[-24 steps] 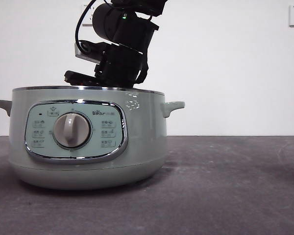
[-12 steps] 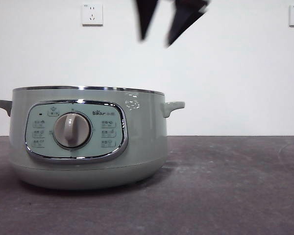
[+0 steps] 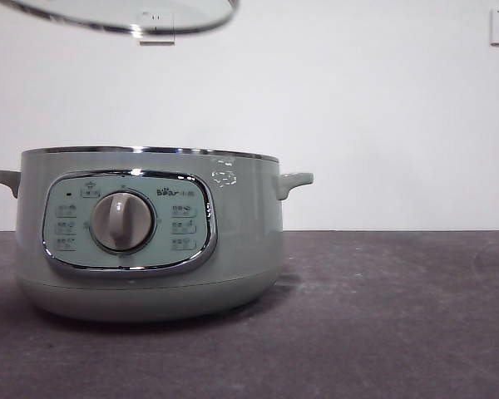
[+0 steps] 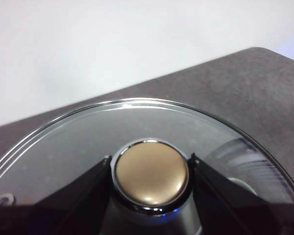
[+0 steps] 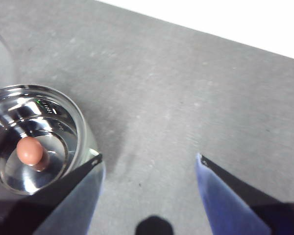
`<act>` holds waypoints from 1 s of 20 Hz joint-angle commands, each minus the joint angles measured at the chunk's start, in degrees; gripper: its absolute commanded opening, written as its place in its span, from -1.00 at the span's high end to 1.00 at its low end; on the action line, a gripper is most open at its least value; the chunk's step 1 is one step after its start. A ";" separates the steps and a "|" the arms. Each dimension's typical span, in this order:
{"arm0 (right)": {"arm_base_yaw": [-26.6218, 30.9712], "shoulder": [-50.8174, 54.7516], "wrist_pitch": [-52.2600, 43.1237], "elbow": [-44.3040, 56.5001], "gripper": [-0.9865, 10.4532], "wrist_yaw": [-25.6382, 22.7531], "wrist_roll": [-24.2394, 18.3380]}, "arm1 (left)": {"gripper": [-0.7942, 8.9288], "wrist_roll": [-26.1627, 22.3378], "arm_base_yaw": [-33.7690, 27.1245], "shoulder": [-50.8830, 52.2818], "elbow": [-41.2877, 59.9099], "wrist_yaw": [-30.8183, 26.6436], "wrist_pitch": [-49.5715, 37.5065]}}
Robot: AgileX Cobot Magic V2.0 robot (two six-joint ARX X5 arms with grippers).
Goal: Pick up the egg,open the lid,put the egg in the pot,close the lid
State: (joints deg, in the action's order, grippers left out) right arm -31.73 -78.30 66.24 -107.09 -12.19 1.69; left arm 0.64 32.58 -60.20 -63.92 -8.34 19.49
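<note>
Front view: the pot (image 3: 150, 237) stands near the counter's front-left edge, dial forward, its rim bare. A second ago a dark arm reached down into it; half a second ago only two black tips hung high above; now that arm is out of view and the lid (image 3: 125, 17) shows at the top, tilted, above the pot and well apart from it.

Meaning: the egg looks delivered and the gripper withdrawn, so by my judgement only the closing step is left.

Egg: in the right wrist view the egg (image 5: 30, 150) lies on the shiny inner floor of the pot (image 5: 63, 110), free of any jaw.

Right gripper (image 5: 148, 164): hangs high over bare counter beside the pot, jaws spread wide and empty, angled down at the table.

Left gripper (image 4: 149, 164): clamped on the lid's knob (image 4: 152, 174), one jaw against each side, carrying the lid (image 4: 88, 132) in the air with counter visible beyond it.

Next, as a judgement: the lid needs levelling and centring over the rim before it goes down.
</note>
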 commanded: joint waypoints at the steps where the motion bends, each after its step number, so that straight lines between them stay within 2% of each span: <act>1: 0.59 1.66 1.01 0.02 0.28 -0.15 1.25 | 0.85 1.57 0.74 0.68 4.02 -0.52 -8.31; 6: 0.66 4.09 3.45 0.02 0.28 -0.15 1.44 | 0.85 3.82 1.49 -1.46 10.51 -0.66 -18.21; 14: 0.66 4.46 6.25 0.02 0.28 -0.17 1.44 | 0.85 5.62 1.60 -11.43 10.67 -0.66 -21.62; 20: 0.66 4.50 6.27 0.02 0.28 -0.17 1.44 | 0.85 6.73 1.60 -12.90 10.78 -2.25 -21.64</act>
State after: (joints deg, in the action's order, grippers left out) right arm -31.09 -73.95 72.64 -107.09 -12.21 2.39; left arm 6.52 33.93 -73.54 -52.99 -10.26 0.89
